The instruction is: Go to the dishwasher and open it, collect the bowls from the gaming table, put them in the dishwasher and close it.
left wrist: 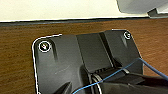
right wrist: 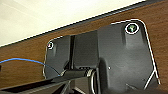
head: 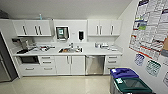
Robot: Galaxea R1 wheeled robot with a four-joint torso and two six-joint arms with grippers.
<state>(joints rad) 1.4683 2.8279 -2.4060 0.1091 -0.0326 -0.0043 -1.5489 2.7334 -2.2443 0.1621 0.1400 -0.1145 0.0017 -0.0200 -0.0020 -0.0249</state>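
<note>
Two lidded bins (head: 130, 81) stand at the near right of the kitchenette, one with a blue lid and one with a green lid, close to the wall hung with posters (head: 150, 27). The pale floor (head: 57, 85) runs from the robot up to the cabinet row. The dishwasher (head: 95, 65) sits shut under the white desk (head: 100, 52), its steel front set between a pair of white cabinet doors (head: 70, 65) on one side and a stack of drawers (head: 111, 62) on the other. A sink (head: 70, 50) lies in the desk near the middle, and a dark microwave (head: 28, 59) fills a niche at the far left. Two groups of upper cabinets (head: 32, 27) flank a paper-towel dispenser (head: 62, 33) and a dark soap dispenser (head: 81, 35). Small items on the desk are too blurred to name or count. Both wrist views look down on brown wood-grain flooring (left wrist: 15, 62) beside a pale floor; whether either arm's jaws are open or closed cannot be told
</note>
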